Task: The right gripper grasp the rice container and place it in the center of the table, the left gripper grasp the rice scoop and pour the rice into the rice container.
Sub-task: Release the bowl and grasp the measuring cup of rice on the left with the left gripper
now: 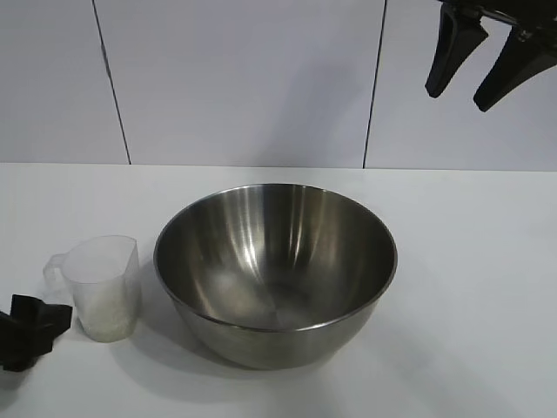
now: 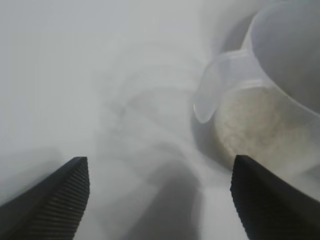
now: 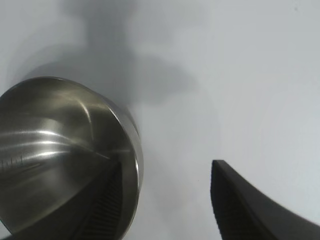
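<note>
The white surface [image 1: 487,287] carries the steel rice container [image 1: 275,270] at its middle, already placed to take the pour, so the right tool [image 1: 477,74] hangs high above, fingers spread and empty. Just beside the bowl stands the rice scoop [image 1: 106,286], rice [image 2: 250,125] heaped inside. The left tool [image 1: 30,329] sits low near its handle, fingers spread, apparently lining up to grasp.

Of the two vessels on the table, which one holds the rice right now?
The small translucent rice scoop, left of the steel rice container: white rice shows through its lower wall. The bowl looks empty.
</note>
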